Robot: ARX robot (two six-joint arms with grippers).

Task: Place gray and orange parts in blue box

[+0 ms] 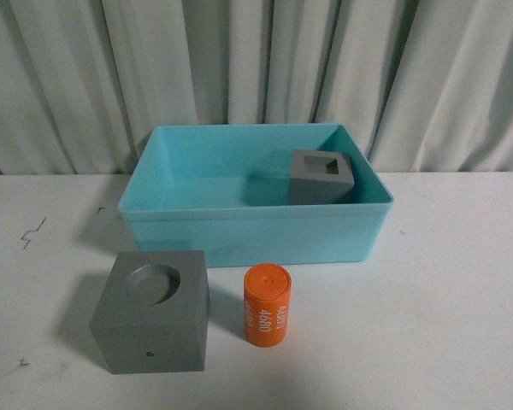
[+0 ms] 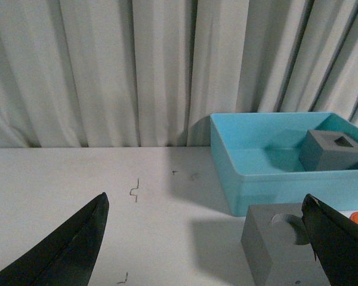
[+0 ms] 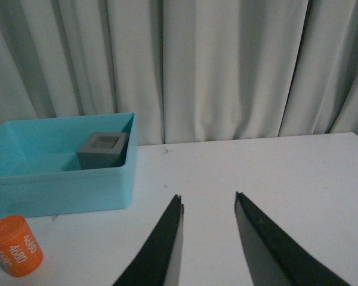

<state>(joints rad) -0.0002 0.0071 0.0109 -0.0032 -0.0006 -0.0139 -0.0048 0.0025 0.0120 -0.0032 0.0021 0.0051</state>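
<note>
The turquoise blue box point(image 1: 248, 235) stands at the table's middle back. A gray cube with a square recess point(image 1: 321, 177) sits inside it at the right; it also shows in the left wrist view point(image 2: 333, 150) and the right wrist view point(image 3: 103, 150). A gray cube with a round recess point(image 1: 153, 312) stands on the table in front of the box, left. The orange cylinder point(image 1: 267, 305) with white numerals stands upright beside it. Neither arm shows in the front view. My left gripper point(image 2: 206, 199) is open wide and empty, near the round-recess cube point(image 2: 280, 247). My right gripper point(image 3: 208, 197) is open and empty, right of the orange cylinder point(image 3: 15, 245).
The white table point(image 1: 462, 282) runs back to a pale pleated curtain point(image 1: 256, 68). Small dark marks point(image 1: 32, 232) lie on the table at the left. The box also shows in the left wrist view point(image 2: 259, 179) and the right wrist view point(image 3: 59, 187).
</note>
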